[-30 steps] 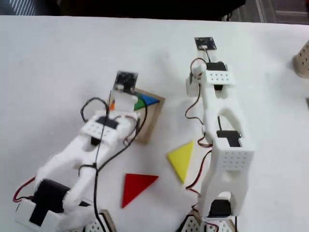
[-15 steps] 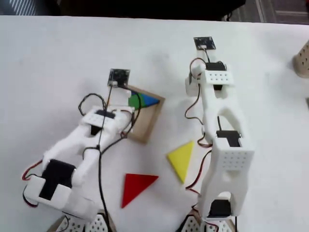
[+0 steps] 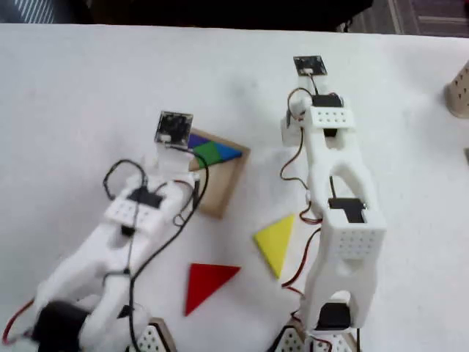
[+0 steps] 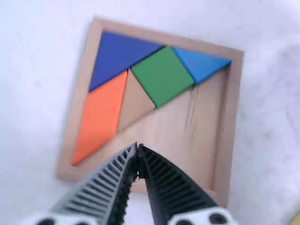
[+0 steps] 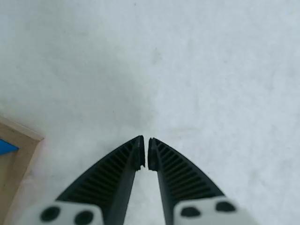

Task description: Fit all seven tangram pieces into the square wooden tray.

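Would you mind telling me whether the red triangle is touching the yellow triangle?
Apart. The high view shows bare white table between the red triangle and the yellow triangle.

White left arm (image 3: 110, 249) and right arm (image 3: 337, 176) — hole-dotted shells, black servos, red-and-black cables, ribbed black fingers (image 4: 164, 183).

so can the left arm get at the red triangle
Probably yes: the red triangle lies bare beside that arm, and the left gripper, over the tray, is shut and empty.
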`<state>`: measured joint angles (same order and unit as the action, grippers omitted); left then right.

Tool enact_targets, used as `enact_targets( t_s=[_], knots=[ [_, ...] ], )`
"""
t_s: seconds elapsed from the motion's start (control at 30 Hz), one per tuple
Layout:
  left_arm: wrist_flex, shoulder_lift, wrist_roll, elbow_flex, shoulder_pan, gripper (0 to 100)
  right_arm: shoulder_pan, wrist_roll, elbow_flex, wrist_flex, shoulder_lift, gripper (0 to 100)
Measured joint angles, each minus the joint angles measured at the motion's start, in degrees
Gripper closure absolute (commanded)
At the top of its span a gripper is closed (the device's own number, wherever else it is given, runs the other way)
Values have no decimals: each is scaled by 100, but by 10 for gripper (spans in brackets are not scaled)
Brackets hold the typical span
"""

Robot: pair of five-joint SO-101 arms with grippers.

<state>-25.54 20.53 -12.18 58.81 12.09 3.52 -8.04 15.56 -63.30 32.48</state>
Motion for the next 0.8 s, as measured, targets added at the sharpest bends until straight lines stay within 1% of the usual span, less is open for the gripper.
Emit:
enact_targets(
  t_s=[0.07, 0.13, 0.27, 0.33, 0.47, 0.57, 0.67, 0.8],
  knots=[
    [158, 484, 229, 229, -193, 976, -9, -79, 0, 0, 0, 981],
    [580, 747, 369, 396, -475, 976, -9, -79, 0, -26, 0, 981],
    [1530, 721, 378, 457, -1125, 976, 53, 18, 0, -422, 0, 981],
    [1749, 492, 413, 440, -1284, 976, 132, 88, -97, -668, -18, 981],
    [1837, -387, 413, -26, -1609, 976, 158, 141, -818, -818, -457, 981],
    [1837, -1108, 413, -571, -1846, 976, 149, 246, -1767, -589, -1134, 981],
    [1626, -1600, 413, -1046, -1978, 975, 237, 273, -3033, -97, -2145, 981],
    [1196, -1662, 413, -1275, -2013, 974, 360, 316, -4844, 492, -3807, 968]
  ],
)
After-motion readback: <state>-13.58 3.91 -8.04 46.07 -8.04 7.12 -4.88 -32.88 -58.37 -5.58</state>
